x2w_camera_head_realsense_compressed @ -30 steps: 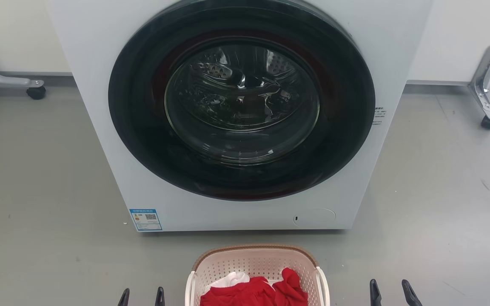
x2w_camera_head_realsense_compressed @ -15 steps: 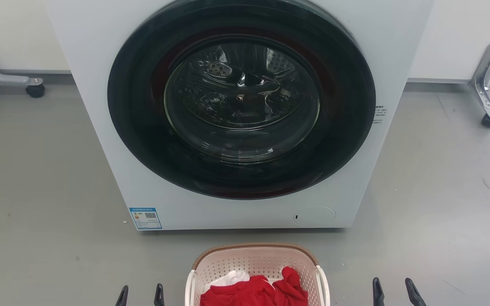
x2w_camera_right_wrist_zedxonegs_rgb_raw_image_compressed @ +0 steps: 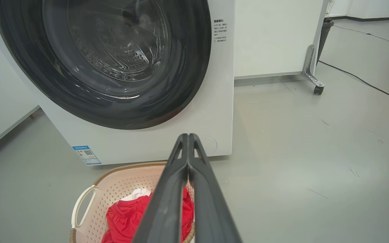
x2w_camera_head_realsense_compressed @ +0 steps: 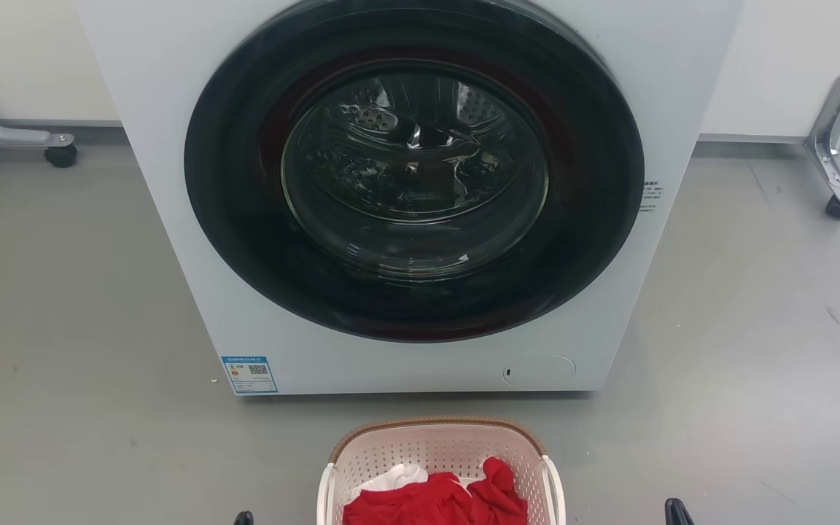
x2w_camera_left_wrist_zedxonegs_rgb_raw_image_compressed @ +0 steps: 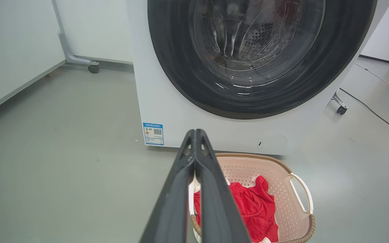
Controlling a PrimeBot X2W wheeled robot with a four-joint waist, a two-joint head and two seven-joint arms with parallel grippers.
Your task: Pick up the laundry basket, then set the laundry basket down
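A white front-loading washing machine with a round dark glass door is set on a smooth grey floor. White wall panels on castored grey metal legs are seen behind it.

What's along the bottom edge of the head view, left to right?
left gripper → laundry basket, holding red clothes → right gripper

washer close behind laundry basket, open floor either side
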